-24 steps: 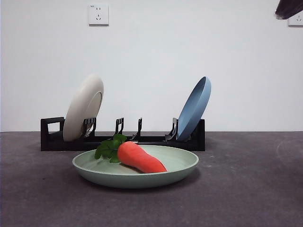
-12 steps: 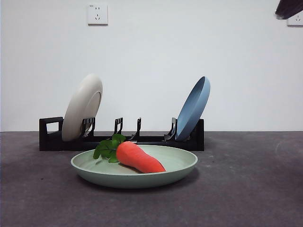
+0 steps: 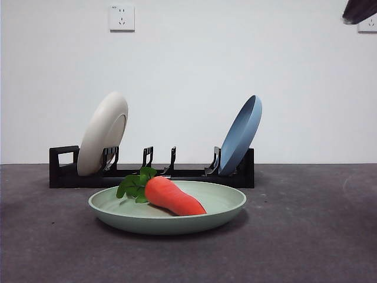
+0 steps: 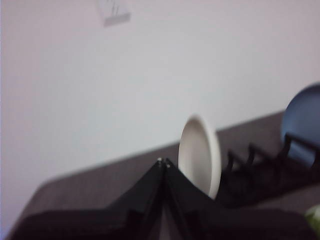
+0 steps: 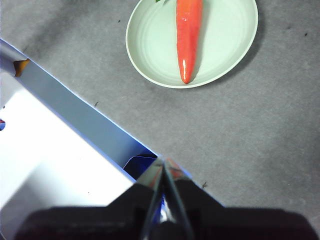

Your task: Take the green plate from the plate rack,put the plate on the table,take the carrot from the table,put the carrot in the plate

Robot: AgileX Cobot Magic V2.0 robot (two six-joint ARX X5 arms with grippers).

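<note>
The green plate lies flat on the dark grey table in front of the plate rack. The carrot rests inside it, leaves toward the rack. From the right wrist view the green plate and carrot lie well ahead of my right gripper, whose jaws are shut and hold nothing. My left gripper is shut and empty too, raised high and facing the rack. Only a dark arm tip shows at the front view's top right corner.
A cream-white plate stands in the rack's left slot and a blue plate leans in its right slot. A white and blue box sits close beside my right gripper. A wall socket is on the white wall.
</note>
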